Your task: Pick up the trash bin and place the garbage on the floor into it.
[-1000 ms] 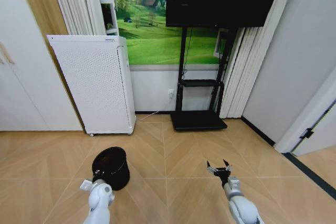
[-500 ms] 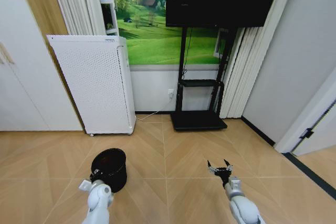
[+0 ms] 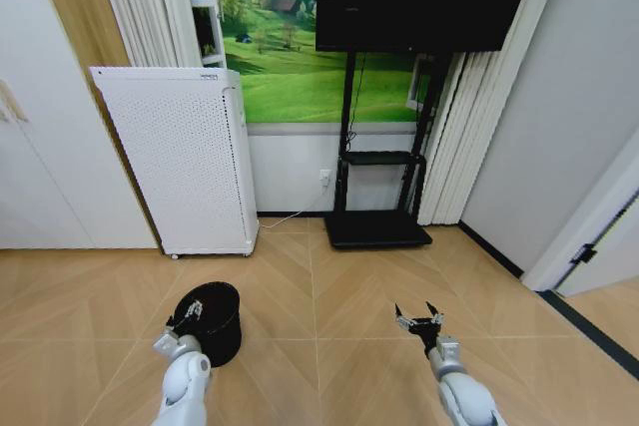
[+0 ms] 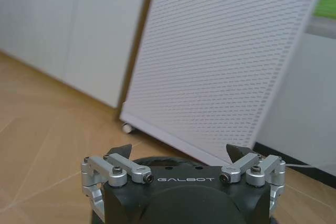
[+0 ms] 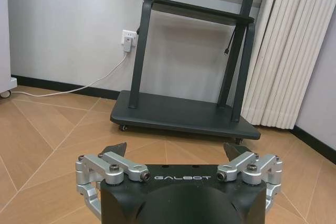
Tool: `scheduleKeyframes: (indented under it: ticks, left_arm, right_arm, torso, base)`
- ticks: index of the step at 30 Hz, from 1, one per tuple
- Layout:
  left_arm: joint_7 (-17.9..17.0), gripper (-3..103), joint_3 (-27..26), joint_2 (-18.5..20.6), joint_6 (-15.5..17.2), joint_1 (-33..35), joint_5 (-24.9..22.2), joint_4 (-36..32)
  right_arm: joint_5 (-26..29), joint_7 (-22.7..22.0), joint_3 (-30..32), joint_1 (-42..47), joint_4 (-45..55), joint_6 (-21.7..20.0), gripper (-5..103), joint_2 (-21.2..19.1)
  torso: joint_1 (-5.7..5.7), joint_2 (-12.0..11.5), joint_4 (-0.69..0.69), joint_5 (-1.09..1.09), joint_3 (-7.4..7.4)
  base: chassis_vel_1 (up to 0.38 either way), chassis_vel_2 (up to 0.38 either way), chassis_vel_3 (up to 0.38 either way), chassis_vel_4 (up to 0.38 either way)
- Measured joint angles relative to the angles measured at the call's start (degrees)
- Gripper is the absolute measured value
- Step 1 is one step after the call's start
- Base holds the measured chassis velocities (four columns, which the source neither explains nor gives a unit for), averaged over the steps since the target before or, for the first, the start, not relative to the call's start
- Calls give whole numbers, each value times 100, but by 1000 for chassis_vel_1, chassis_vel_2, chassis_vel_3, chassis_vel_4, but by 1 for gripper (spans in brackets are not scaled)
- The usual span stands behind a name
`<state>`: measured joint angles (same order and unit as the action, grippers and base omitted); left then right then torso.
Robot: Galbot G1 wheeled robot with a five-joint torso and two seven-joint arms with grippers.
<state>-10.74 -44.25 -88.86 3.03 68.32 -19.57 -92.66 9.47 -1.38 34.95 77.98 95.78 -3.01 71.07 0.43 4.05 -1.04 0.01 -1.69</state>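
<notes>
The trash bin (image 3: 218, 321), small, round and black, stands on the wooden floor to my front left. My left gripper (image 3: 190, 311) hangs at its near left rim, and I cannot tell whether they touch. In the left wrist view this gripper (image 4: 179, 153) is open, with a dark strip of the bin (image 4: 173, 160) low between its fingers. My right gripper (image 3: 417, 319) is held open above bare floor to my front right, also open in its own wrist view (image 5: 175, 148) with nothing between the fingers. The garbage is out of view.
A tall white perforated appliance (image 3: 180, 162) stands just behind the bin against the wall. A black TV stand (image 3: 377, 228) on a flat base (image 5: 184, 114) sits at the back centre. Curtains and a door frame (image 3: 589, 236) lie to the right.
My left arm has risen a little, and its gripper, already at the bin's near rim, has opened. The right arm and the bin have stayed put.
</notes>
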Motion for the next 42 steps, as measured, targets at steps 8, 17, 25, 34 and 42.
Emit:
scheduleKeyframes:
  ticks: [8,17,25,34,42]
  left_arm:
    - [1161,100,-15,92,511,11,1079,-504]
    - [1786,100,362,811,1116,-88,1041,-789]
    - [1864,100,690,1031,876,-214,992,-579]
    - [1742,100,774,1037,831,-192,902,-635]
    - [1672,100,720,1009,859,-154,871,-699]
  right_arm:
    - [253,1,48,43,229,-66,100,89]
    - [255,-3,268,143,211,135,100,331]
    - [97,-2,440,247,119,356,100,474]
    - [-13,-2,490,242,217,369,100,590]
    - [-43,-4,510,245,311,346,100,622]
  torso:
    - [0,0,-1,-2,0]
    - [0,0,0,-1,0]
    - [1,20,0,-2,-22]
    - [35,227,0,-1,-191]
    - [68,411,0,-1,-343]
  base:
    - [0,0,0,0]
    - [0,0,0,0]
    - [0,0,0,0]
    - [0,0,0,0]
    - [0,0,0,0]
